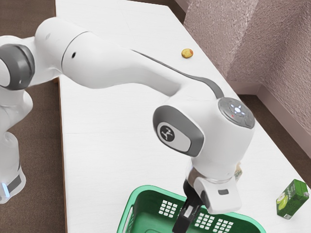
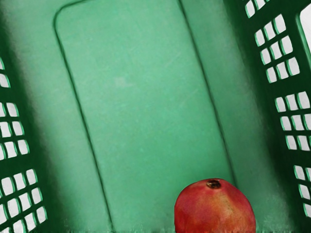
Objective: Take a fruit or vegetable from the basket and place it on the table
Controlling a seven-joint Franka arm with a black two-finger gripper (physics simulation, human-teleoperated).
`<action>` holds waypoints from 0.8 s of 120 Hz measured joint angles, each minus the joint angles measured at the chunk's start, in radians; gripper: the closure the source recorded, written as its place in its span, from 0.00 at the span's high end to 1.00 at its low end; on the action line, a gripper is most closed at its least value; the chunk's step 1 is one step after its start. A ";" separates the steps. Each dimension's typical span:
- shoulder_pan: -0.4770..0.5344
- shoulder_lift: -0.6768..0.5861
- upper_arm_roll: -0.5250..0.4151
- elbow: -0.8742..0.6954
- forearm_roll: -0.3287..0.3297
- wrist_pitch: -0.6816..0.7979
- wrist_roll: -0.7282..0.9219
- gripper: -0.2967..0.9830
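A black gripper (image 1: 181,224) is pictured at the bottom of the exterior view, right of center, pointed down at a green basket (image 1: 142,189) set on a white table (image 1: 104,145). Whether the gripper is spread wide or drawn narrow cannot be told from this angle. A red fruit (image 2: 214,208), marked by a dark spot on its skin, is captured in the wrist view just below the hand, against the basket's green floor and between its pierced walls; whether it is gripped cannot be told. A small yellow fruit (image 1: 187,53), tinged with orange, is seen on the table in the upper part of the exterior view, well apart from the basket. A green carton (image 1: 292,199) is placed at the exterior view's lower right, and a pale item (image 1: 238,170), its identity unclear, is partly hidden behind the arm's wrist.
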 joint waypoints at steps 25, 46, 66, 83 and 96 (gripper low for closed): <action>0.000 -0.039 0.001 -0.102 -0.025 0.039 -0.001 0.77; 0.004 -0.047 0.007 -0.158 -0.044 0.056 -0.001 0.77; 0.010 -0.042 0.009 -0.193 -0.054 0.084 -0.001 0.77; 0.011 -0.040 0.007 -0.203 -0.056 0.097 -0.001 0.77; 0.008 -0.035 0.006 -0.201 -0.057 0.103 0.000 0.77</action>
